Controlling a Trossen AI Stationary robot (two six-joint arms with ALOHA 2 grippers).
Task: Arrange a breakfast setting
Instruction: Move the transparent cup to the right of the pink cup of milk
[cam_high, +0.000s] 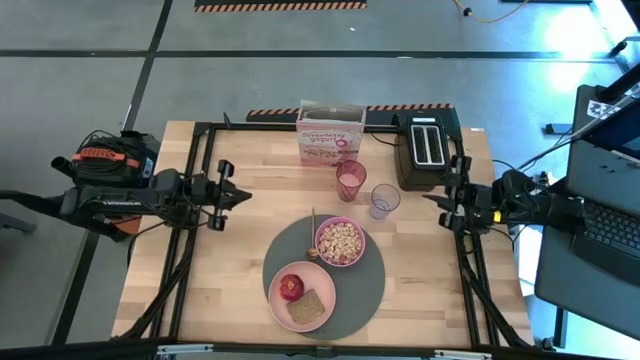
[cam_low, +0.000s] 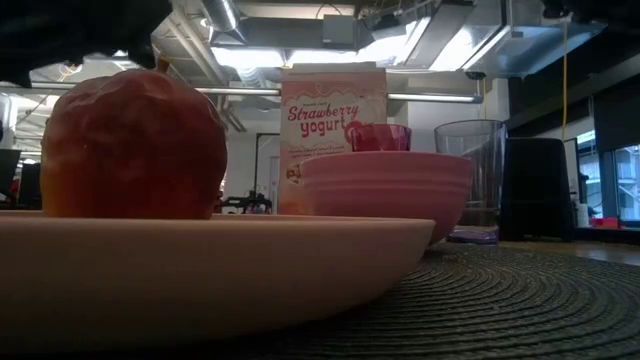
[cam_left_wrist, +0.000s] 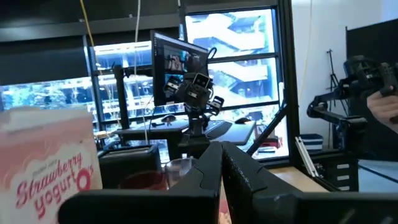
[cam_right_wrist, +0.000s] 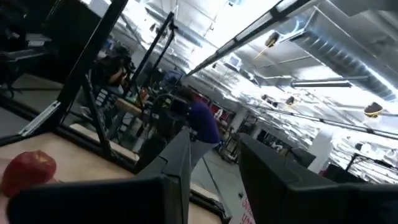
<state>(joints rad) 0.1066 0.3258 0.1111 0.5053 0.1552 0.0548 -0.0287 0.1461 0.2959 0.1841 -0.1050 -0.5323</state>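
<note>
On the wooden bench (cam_high: 230, 250) the breakfast setting is gathered toward the front middle. A round dark-grey mat (cam_high: 355, 290) carries a pink bowl (cam_high: 340, 241) filled with pale cereal and, nearer the front edge, a larger pink plate (cam_high: 302, 296) holding a red apple (cam_high: 291, 287) beside a slice of brown toast (cam_high: 306, 308). A small honey dipper (cam_high: 313, 240) lies on the mat just left of the bowl. Behind the mat stand a pink tumbler (cam_high: 351, 180) and a clear glass (cam_high: 384, 201), close together, and the pink-and-white cereal box (cam_high: 330, 135) stands upright at the back edge next to a black toaster (cam_high: 428, 150).

The left gripper (cam_high: 243, 196) hovers at the bench's left side with its fingers clenched on nothing; the right gripper (cam_high: 432, 205) waits at the right side, fingers spread and empty.

The low view shows the box's lettering, "Strawberry yogurt", and the mat's woven ribbing; the apple fills its left half. The right wrist view shows a person in the room beyond.
</note>
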